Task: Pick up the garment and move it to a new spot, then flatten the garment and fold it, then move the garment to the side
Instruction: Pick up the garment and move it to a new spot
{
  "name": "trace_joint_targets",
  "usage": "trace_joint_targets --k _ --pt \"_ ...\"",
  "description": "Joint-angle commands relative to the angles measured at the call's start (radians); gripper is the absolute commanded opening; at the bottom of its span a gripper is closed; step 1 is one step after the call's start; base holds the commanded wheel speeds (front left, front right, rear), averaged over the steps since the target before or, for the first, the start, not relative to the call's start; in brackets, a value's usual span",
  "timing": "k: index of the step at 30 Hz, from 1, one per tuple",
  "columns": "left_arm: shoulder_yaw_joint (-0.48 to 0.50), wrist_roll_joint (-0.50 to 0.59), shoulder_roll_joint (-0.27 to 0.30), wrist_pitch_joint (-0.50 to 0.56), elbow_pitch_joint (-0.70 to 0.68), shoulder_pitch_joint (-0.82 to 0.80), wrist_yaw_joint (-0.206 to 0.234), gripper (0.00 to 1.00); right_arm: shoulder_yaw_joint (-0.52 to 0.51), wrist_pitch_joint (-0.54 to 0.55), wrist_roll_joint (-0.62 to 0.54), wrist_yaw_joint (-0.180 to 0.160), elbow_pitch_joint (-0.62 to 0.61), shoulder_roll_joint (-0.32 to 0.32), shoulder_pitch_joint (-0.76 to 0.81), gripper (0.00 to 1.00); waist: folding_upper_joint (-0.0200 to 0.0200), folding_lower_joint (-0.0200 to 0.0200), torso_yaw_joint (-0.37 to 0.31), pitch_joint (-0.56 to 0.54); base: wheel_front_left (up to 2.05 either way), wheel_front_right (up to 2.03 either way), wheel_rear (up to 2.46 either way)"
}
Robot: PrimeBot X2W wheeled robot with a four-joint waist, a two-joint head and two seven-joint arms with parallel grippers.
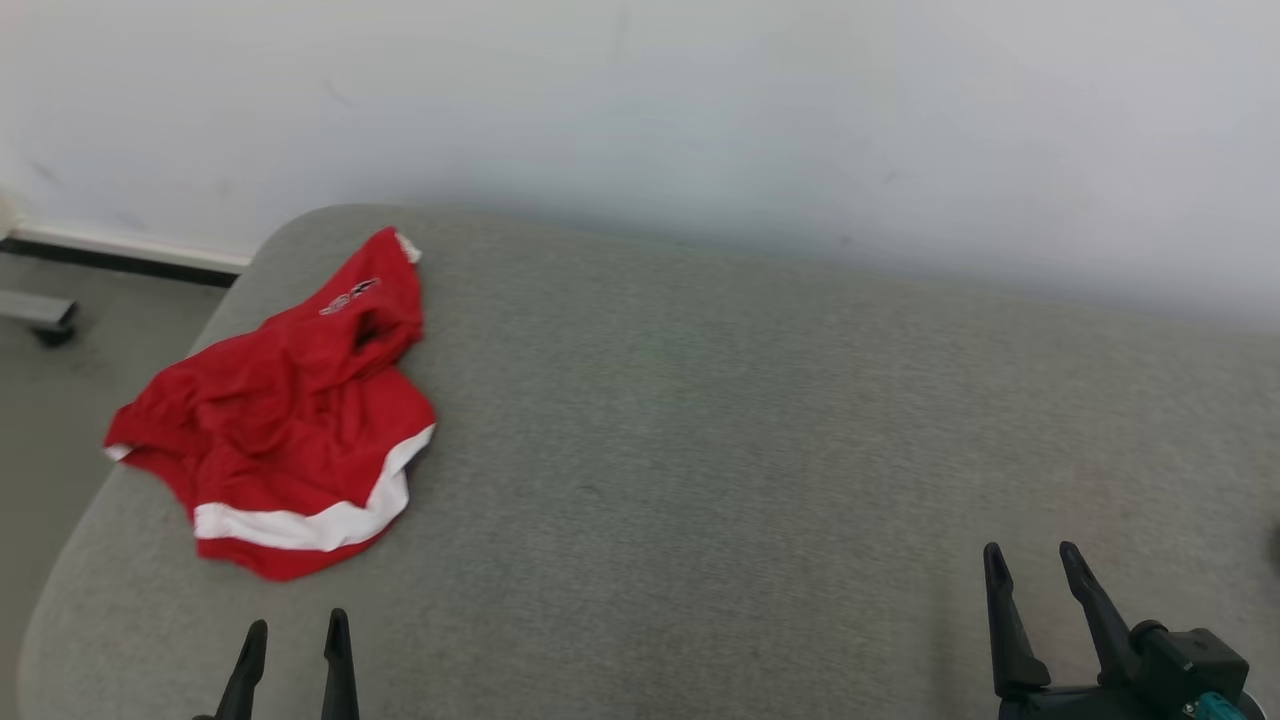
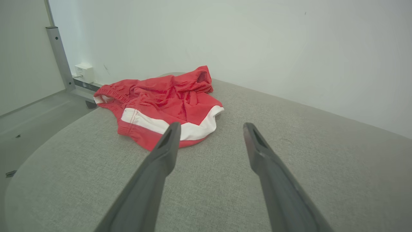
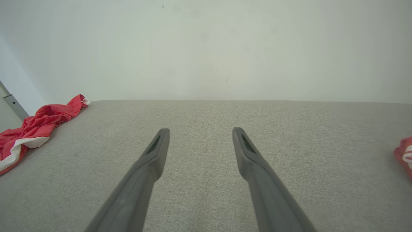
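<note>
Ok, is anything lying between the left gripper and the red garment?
No. In the left wrist view, bare grey cushion runs from the left gripper, jaws open, to the red garment.

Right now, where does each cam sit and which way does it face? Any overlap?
Head view: on the head, facing forward and down at the grey padded surface and wall; left gripper lower left, right gripper lower right.
Left wrist view: on the left wrist, looking along its own fingers at the crumpled red garment ahead.
Right wrist view: on the right wrist, looking along its own fingers across the surface to the wall.
Shared: all three show the garment, toward their left.
</note>
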Motion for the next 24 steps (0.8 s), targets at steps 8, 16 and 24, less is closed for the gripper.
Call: trace_joint_targets --k 8,16,24 --pt "0.028 0.008 0.000 0.000 -0.011 0.032 0.001 1.00 0.023 -0.001 0.013 -0.002 0.016 0.000 -0.004 1.00 0.0000 -0.0001 0.170 -0.004 0.00 0.00 0.00" --pt "0.036 0.012 0.000 0.000 -0.017 0.038 -0.005 1.00 0.030 -0.007 0.018 -0.002 0.029 -0.001 -0.003 1.00 0.0000 -0.0001 0.212 -0.001 0.00 0.00 0.00" --pt "0.045 0.018 0.000 0.000 -0.009 0.019 -0.006 1.00 0.059 -0.003 0.018 -0.002 0.028 -0.011 -0.033 1.00 0.0000 -0.0001 0.193 0.015 0.00 0.00 0.00"
